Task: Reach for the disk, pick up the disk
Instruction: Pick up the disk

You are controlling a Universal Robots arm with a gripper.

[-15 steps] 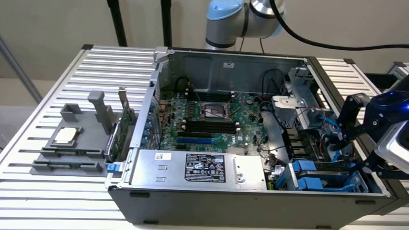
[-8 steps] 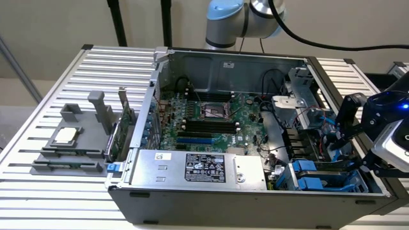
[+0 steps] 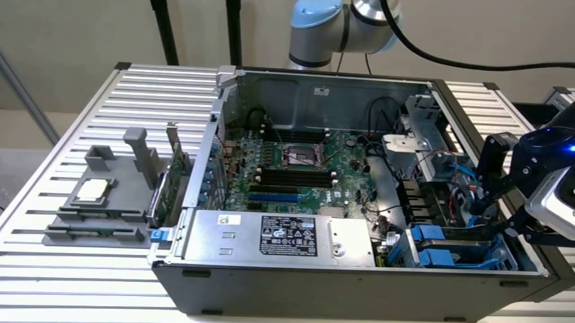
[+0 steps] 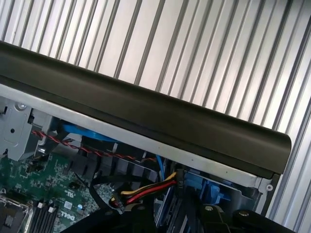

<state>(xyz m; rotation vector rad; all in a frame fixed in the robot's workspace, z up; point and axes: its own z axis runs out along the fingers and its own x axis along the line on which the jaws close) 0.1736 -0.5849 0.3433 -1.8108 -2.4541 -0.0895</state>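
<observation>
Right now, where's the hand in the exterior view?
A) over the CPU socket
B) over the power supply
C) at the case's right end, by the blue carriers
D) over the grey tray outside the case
C: the hand sits at the end of the case on the exterior view's right, just above the blue carriers.

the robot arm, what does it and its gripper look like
Silver-grey tubular arm with a light-blue joint cap, a thick black cable looping off it. The black gripper has a white wrist housing and a small blue glowing light.
</observation>
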